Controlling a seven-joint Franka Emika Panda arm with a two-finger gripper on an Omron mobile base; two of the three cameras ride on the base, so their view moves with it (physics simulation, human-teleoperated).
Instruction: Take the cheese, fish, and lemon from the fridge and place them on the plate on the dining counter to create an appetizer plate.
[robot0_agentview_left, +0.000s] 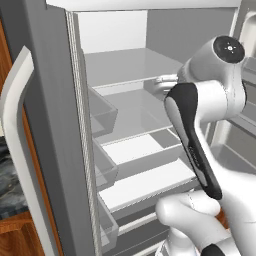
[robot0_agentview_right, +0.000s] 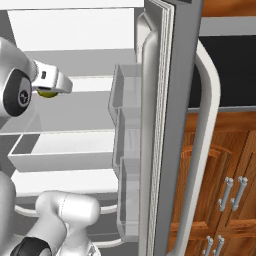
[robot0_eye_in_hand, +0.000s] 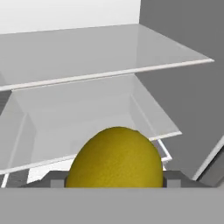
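Hand view: the lemon (robot0_eye_in_hand: 114, 158) sits directly in front of the end effector (robot0_eye_in_hand: 114, 181), low in the frame and close against it, with the fingertip blocks (robot0_eye_in_hand: 56, 180) flanking it on either side. The end effector appears closed on the lemon; contact at the pads is hidden, so the grip is a judgement. Beyond the end effector lie the glass shelves (robot0_eye_in_hand: 105, 52) of the fridge (robot0_eye_in_hand: 183, 100) and a clear drawer (robot0_eye_in_hand: 78, 127) below them.

Right base view: the lemon (robot0_agentview_right: 47, 93) shows as a yellow-green patch just under the end effector (robot0_agentview_right: 50, 86), inside the fridge (robot0_agentview_right: 165, 125), level with a shelf.

Left base view: the arm (robot0_agentview_left: 192, 145) reaches into the open fridge (robot0_agentview_left: 55, 140) past its door bins.

Step in hand: retrieval of the lemon. Cheese, fish and plate cannot be located from here.

Next move: draw the end effector straight back out of the fridge, clear of the shelf edge and door bins, then travel to the dining surface. Risk: a round fruit may roll out of a loose grip.
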